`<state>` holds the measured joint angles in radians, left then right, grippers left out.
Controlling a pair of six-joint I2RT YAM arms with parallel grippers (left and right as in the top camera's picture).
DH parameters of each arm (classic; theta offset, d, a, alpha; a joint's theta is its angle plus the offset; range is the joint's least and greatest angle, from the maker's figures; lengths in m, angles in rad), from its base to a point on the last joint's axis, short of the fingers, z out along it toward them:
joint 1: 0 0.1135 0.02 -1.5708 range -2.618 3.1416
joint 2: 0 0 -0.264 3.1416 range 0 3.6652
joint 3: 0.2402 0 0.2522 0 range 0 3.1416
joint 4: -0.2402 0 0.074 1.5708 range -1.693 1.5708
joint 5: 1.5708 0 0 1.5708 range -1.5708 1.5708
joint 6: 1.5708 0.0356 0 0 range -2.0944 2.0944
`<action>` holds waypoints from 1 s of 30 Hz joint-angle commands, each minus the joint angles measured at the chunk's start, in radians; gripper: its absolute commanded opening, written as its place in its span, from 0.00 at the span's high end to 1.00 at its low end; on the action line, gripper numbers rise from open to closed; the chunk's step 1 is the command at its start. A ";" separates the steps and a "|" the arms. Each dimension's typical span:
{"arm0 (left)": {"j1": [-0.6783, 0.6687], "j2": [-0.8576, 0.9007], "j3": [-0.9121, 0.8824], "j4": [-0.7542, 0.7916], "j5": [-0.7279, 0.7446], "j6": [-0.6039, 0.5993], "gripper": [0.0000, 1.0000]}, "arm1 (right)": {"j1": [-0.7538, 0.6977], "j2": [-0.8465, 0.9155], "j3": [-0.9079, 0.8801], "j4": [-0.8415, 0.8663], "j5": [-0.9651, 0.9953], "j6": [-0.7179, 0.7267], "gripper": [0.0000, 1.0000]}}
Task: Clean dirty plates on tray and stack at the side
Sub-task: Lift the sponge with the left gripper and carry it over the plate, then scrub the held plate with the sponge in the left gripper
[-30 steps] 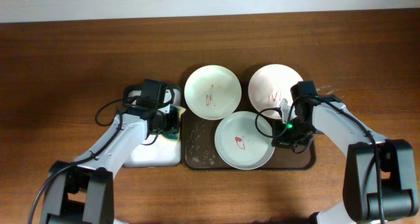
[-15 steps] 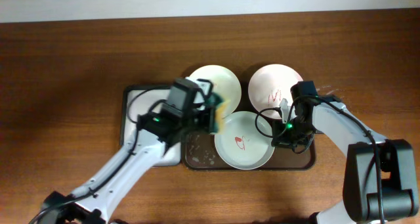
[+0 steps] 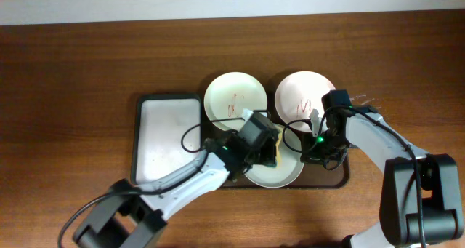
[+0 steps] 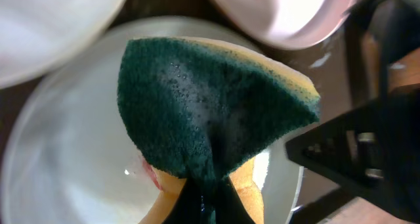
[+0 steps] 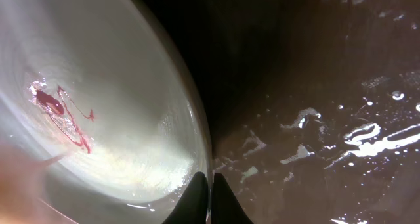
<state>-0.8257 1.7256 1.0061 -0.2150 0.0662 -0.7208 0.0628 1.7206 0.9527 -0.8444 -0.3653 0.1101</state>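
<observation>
Working over a brown wooden table. Lying at the front middle of the dark brown tray, wet and flecked with suds: the pale green plate, carrying a red scribble stain near its centre. Pinching that plate's right rim between closed fingers and steadying it against the tray floor: the right gripper. Clamping a folded green-and-yellow sponge from above, green face spread wide over the plate and covering most of the stain: the left gripper. Not telling clearly whether the sponge is pressing on the plate or hanging just above it.

Resting behind, partly overlapping the tray's far rim and each showing red marks: the white plate on the left and the pale pink plate on the right. Lying to the left, just beside the big tray: a smaller white-lined tray.

Judging the step in hand as scrubbing the first plate, with nothing stacked at the side yet. Calling next for pushing the sponge down flat and rubbing across the scribble, while holding the rim grip firm so the wet plate is not sliding or tipping.
</observation>
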 commanded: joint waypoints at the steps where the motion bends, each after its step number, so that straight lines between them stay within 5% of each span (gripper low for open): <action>1: -0.013 0.054 0.011 0.013 -0.037 -0.102 1.00 | 0.010 0.005 0.014 -0.005 -0.013 0.003 0.95; 9: -0.025 0.146 0.011 0.045 -0.054 -0.101 1.00 | 0.010 0.005 0.014 -0.005 -0.013 0.003 0.96; 18: -0.023 0.150 0.041 -0.150 -0.401 -0.005 1.00 | 0.010 0.005 0.014 -0.008 -0.013 0.003 0.96; 22: -0.021 0.082 0.123 -0.154 -0.273 0.148 1.00 | 0.010 0.005 0.014 -0.008 -0.012 0.003 0.95; 26: -0.021 0.066 0.161 -0.134 -0.086 0.124 1.00 | 0.010 0.005 0.014 -0.008 -0.012 0.003 0.96; 30: -0.021 0.072 0.160 -0.134 -0.084 0.031 1.00 | 0.010 0.005 0.014 -0.008 -0.012 0.003 0.96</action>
<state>-0.8494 1.8309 1.1477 -0.3519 -0.0666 -0.6334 0.0654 1.7214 0.9531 -0.8478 -0.3843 0.1131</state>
